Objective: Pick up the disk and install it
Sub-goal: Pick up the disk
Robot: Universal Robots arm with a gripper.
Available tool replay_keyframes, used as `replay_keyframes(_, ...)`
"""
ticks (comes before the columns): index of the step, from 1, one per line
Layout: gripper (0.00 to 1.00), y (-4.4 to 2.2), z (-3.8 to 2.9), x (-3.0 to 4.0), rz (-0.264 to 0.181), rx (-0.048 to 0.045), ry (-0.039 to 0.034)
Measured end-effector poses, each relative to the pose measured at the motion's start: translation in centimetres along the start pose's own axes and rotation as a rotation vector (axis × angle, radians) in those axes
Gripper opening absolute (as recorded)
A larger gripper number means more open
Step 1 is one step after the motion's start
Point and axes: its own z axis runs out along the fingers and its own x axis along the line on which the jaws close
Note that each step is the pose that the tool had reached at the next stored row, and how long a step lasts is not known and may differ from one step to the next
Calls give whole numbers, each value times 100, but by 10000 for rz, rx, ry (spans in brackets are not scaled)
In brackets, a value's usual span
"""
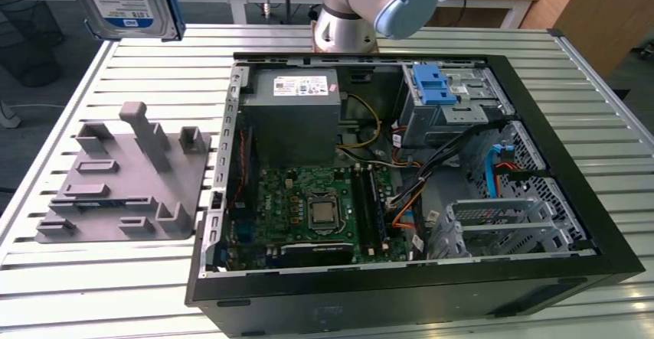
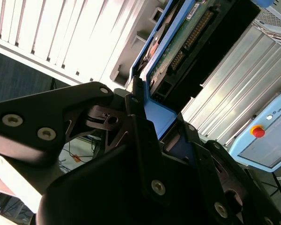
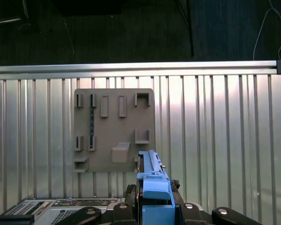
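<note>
While the disk (image 1: 122, 2) hangs at the upper left of the exterior view, up off the table (image 1: 92, 278), the gripper (image 2: 157, 117) is closed on its blue rail. Only an edge looks pinched, so I reckon it could tilt or slip and snag cables (image 1: 449, 159) going into the case (image 1: 388, 274).

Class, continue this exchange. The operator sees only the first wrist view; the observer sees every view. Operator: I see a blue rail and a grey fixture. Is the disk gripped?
Observer: Yes; in the second wrist view the tool is shut on the disk by its blue rail.
Operator: Where is the computer?
Observer: The open computer case lies to the exterior view's right of the grey fixture.
Operator: Is the disk over it?
Observer: No; the disk hangs high at the exterior view's upper left.
</note>
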Motion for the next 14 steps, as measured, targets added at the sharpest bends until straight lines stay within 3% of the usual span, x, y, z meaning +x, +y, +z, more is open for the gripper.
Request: replay_keyframes(14,36,-49,0,-2,0,0,0)
